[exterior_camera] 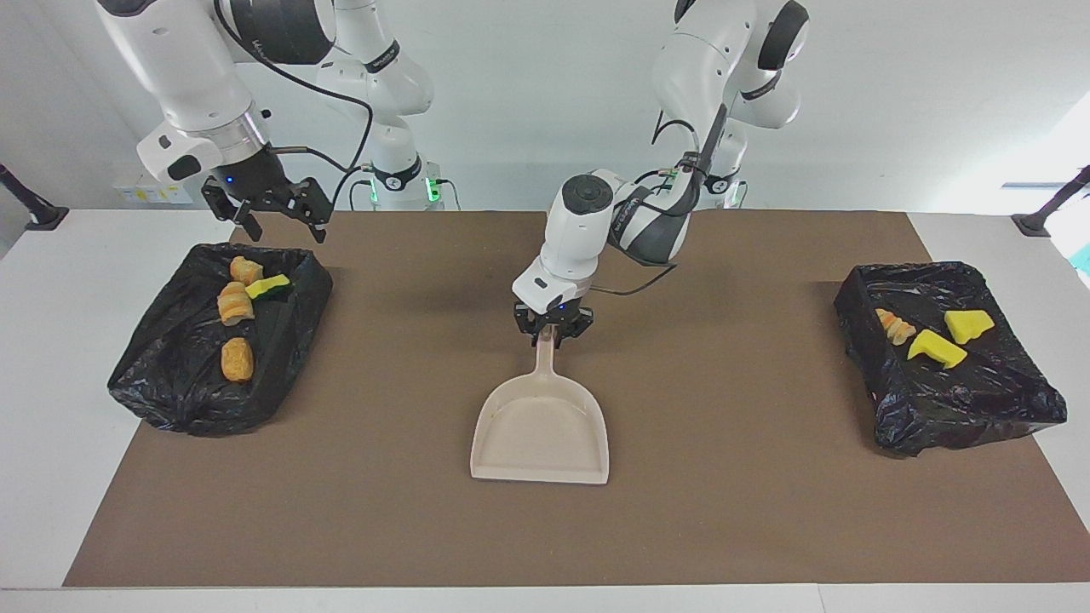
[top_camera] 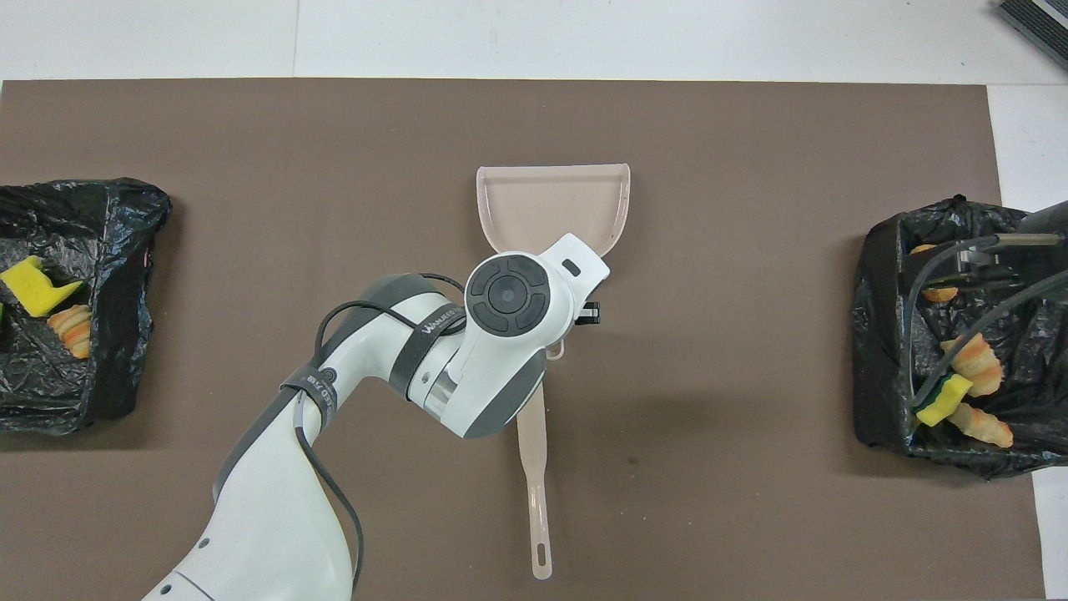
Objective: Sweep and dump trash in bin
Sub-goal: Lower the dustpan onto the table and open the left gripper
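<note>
Facing view: left end effector [exterior_camera: 553, 334] at flat beige plastic dustpan's [exterior_camera: 542, 430] handle, grip unclear, right end effector [exterior_camera: 271, 213] spread wide above black bin bag [exterior_camera: 170, 383] holding trash [exterior_camera: 237, 358]; overhead view: more yellow sponge trash [top_camera: 32, 286] in second black bag [top_camera: 117, 334] at left arm's end.

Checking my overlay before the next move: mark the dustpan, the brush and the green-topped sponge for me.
dustpan [exterior_camera: 540, 430]: facing view, middle of its tray.
brush [top_camera: 540, 526]: overhead view, thin end of its handle.
green-topped sponge [exterior_camera: 267, 286]: facing view, its top face.
</note>
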